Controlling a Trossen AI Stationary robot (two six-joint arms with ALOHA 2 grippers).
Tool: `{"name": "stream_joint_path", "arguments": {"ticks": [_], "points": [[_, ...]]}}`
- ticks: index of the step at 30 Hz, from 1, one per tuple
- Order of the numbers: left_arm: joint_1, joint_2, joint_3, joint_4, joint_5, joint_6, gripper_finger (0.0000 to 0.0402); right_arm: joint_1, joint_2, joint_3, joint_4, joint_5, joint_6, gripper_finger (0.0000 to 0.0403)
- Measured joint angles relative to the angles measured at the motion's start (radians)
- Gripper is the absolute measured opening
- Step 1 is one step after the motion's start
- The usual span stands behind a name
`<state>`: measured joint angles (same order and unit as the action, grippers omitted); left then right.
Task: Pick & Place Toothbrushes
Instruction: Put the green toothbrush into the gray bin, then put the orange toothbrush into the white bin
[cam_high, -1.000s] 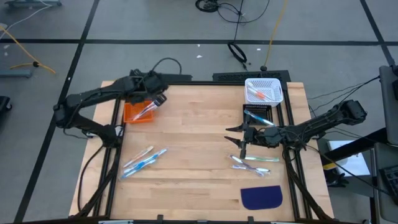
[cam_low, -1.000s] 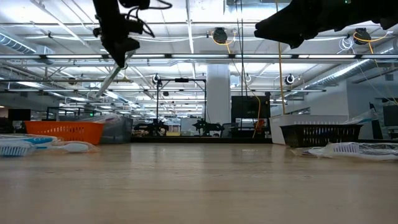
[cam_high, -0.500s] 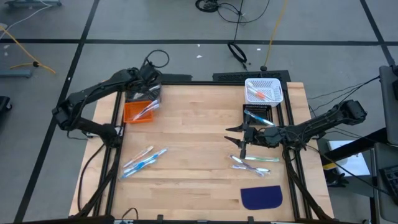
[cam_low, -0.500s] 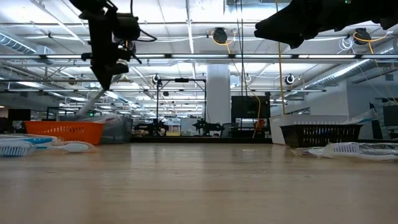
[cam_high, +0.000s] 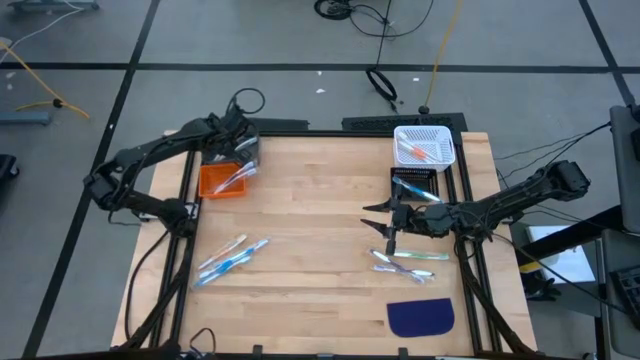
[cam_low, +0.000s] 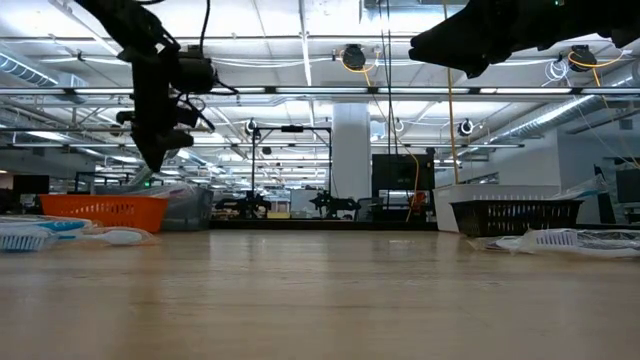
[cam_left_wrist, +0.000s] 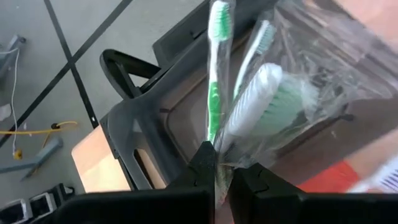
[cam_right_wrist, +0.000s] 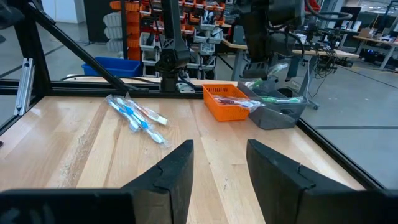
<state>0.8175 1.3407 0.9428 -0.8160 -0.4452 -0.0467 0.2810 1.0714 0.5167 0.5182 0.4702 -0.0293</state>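
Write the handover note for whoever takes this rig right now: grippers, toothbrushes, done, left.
Left gripper: shut on a wrapped green toothbrush, over the grey bin beside the orange bin.
Right gripper: open, empty, above the table's right side.
Done: toothbrushes already lie in the orange bin, white basket and black basket.
Left: release this brush, then sort the loose piles at left and right.

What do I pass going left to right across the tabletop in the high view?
Orange bin → loose wrapped toothbrushes → right gripper → dark blue mat. The left gripper sits just behind the orange bin, at the table's far edge.
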Motion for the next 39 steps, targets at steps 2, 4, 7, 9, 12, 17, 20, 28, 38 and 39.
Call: {"name": "stream_joint_path", "arguments": {"ticks": [2, 4, 7, 9, 12, 17, 20, 28, 38, 39], "points": [[0.008, 0.000, -0.010, 0.008, 0.000, -0.004, 0.0023, 0.000, 0.000, 0.000, 0.000, 0.000, 0.000, 0.0141], [0.015, 0.000, -0.012, 0.009, 0.000, -0.003, 0.0037, 0.000, 0.000, 0.000, 0.000, 0.000, 0.000, 0.0141], [0.015, 0.000, -0.012, 0.011, 0.000, -0.004, 0.0065, 0.000, 0.000, 0.000, 0.000, 0.000, 0.000, 0.0141], [0.015, 0.000, -0.012, 0.012, 0.000, -0.005, 0.0086, 0.000, 0.000, 0.000, 0.000, 0.000, 0.000, 0.0141], [0.015, 0.000, -0.012, 0.018, 0.000, -0.012, 0.0117, 0.000, 0.000, 0.000, 0.000, 0.000, 0.000, 0.0141], [0.015, 0.000, -0.012, 0.033, 0.000, -0.015, 0.0151, 0.000, 0.000, 0.000, 0.000, 0.000, 0.000, 0.0141], [0.015, 0.000, -0.011, 0.036, 0.000, -0.012, 0.0162, 0.000, 0.000, 0.000, 0.000, 0.000, 0.000, 0.0141], [-0.012, 0.000, 0.035, -0.028, 0.009, -0.014, 0.0170, 0.000, 0.001, 0.000, 0.000, 0.000, 0.011, 0.0141], [-0.197, -0.001, 0.061, -0.150, 0.269, -0.050, 0.0170, 0.000, 0.001, 0.000, 0.000, 0.000, 0.009, 0.0141], [-0.222, -0.001, 0.061, -0.154, 0.287, -0.062, 0.0170, 0.000, 0.001, 0.000, 0.000, 0.000, 0.008, 0.0141]]}}
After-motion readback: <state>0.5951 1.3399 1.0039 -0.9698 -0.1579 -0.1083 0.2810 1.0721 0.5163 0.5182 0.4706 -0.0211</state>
